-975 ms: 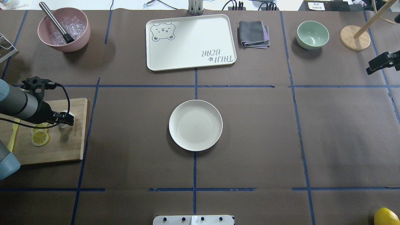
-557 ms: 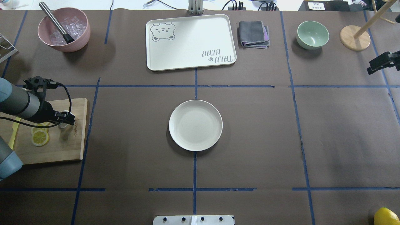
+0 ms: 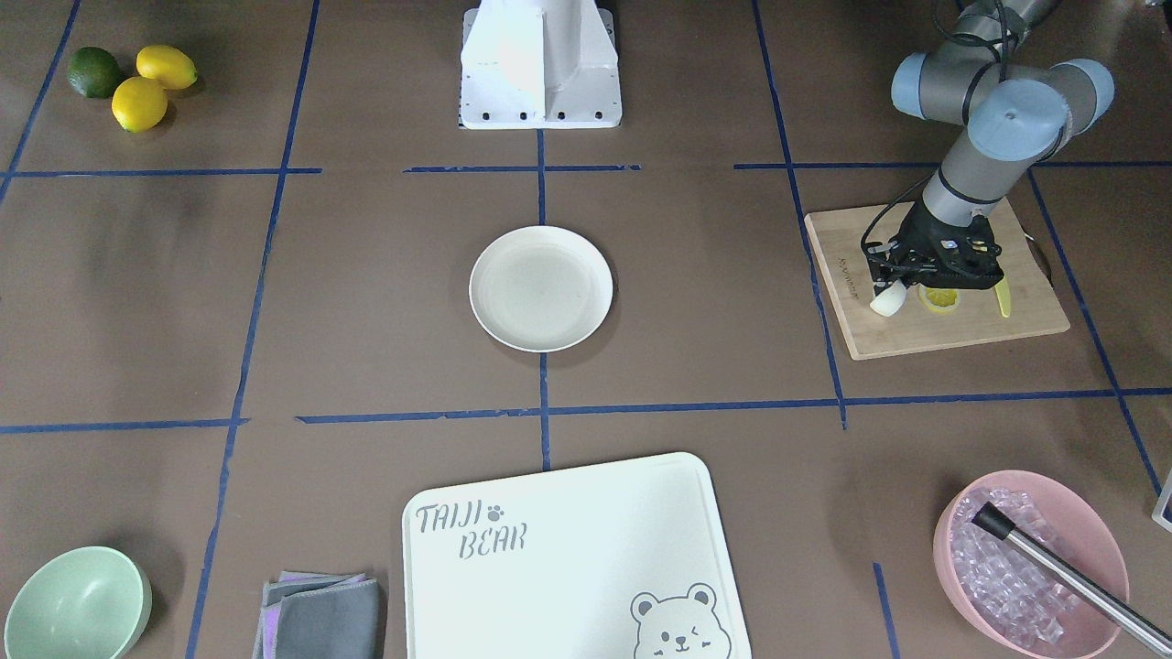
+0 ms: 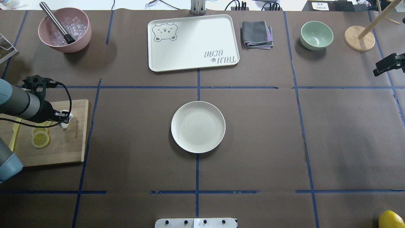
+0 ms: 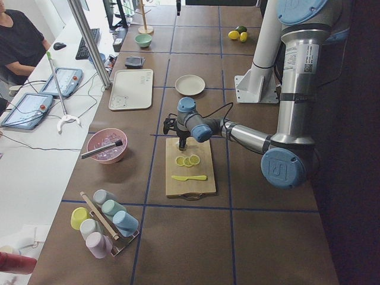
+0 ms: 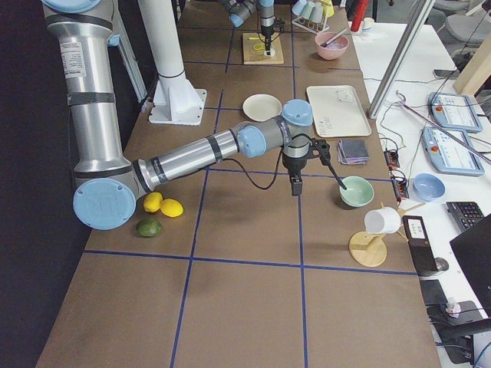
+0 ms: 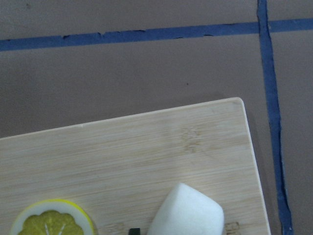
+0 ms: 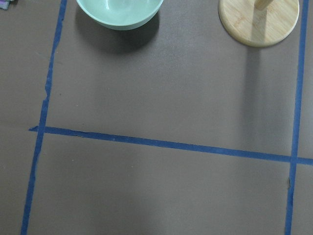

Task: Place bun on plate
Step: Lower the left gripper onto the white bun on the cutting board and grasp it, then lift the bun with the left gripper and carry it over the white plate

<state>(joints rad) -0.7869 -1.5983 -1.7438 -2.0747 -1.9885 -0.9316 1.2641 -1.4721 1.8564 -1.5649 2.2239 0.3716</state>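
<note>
Bamboo is under me: my left gripper [image 3: 897, 286] hangs low over the far corner of the cutting board [image 4: 63, 148], at my left end of the table. Its fingers are pinched on the bun [image 7: 188, 213], a small white lump that sits tilted in the grip. The lemon slices [image 4: 40, 139] lie just beside it on the board. In my wrist view the bun fills the bottom edge and looks close to the lens. I judge it is just clear of the wood, but the contact line is hidden, so I cannot be sure it is off the board.

I take the step in hand to be the end of the pick, with the carry not yet begun. The plate [image 4: 198, 127] sits bare in the middle of the table, well apart from the board, across a stretch of brown paper and one blue tape line.

The next move calls for a lift straight up, high enough to clear the board's edge. After that comes a sideways sweep toward the centre and a descent over the plate's flat middle, not over its raised rim. Only then should the fingers part, low enough that the tilted bun settles instead of rolling.

My right gripper [image 4: 379, 68] waits at the far right edge, near the mint-green bowl [image 4: 316, 34]. Its fingers are spread.
</note>
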